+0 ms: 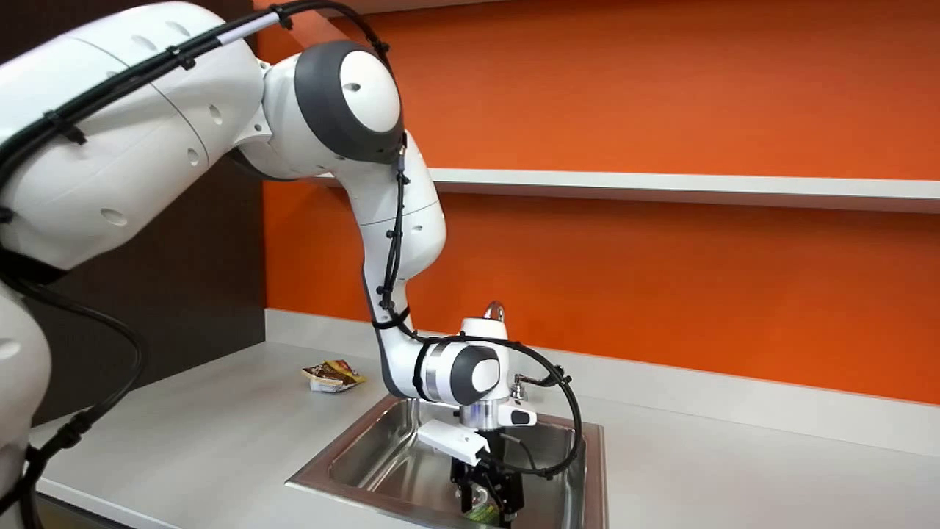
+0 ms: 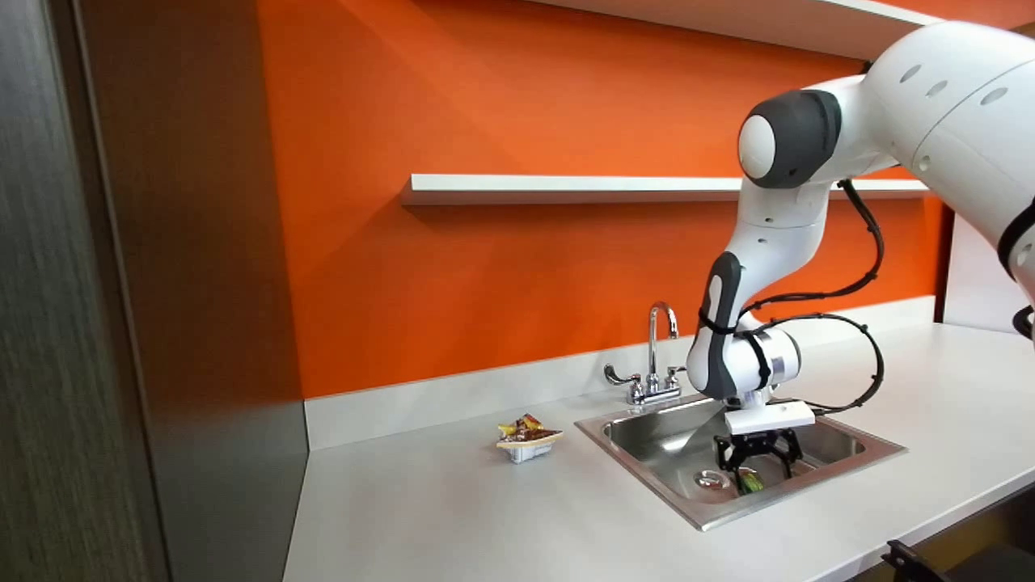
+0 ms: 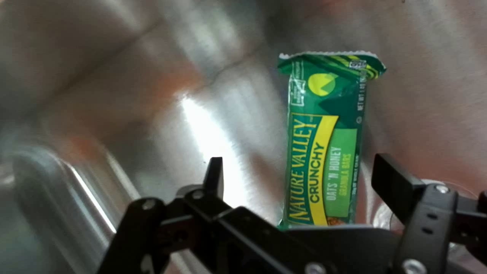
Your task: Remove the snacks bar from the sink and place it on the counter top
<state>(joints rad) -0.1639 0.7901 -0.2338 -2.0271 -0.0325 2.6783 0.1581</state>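
And we're down inside the stainless-steel sink (image 1: 595, 470), where the gripper (image 3: 298, 173) hangs low, its fingers (image 3: 214, 177) spread wide apart with nothing in their hold. Right in the gap between them, seen from the wrist: a Nature Valley Crunchy Oats 'n Honey granola bar (image 3: 323, 152), flat on the basin floor, label up, its length running away from the fingers. It's nearer the finger at the right of the wrist view, and its lower end is hidden behind the gripper. Just beside that same finger, partly covered there, sits the round drain (image 2: 711, 479). Behind the gripper in the exterior views, at the sink's back edge, stands the chrome faucet (image 2: 652, 356). Well apart from them, out on the counter (image 2: 404, 501) in both exterior views, a small white container (image 2: 531, 453) of yellow and brown wrappers (image 2: 525, 427).
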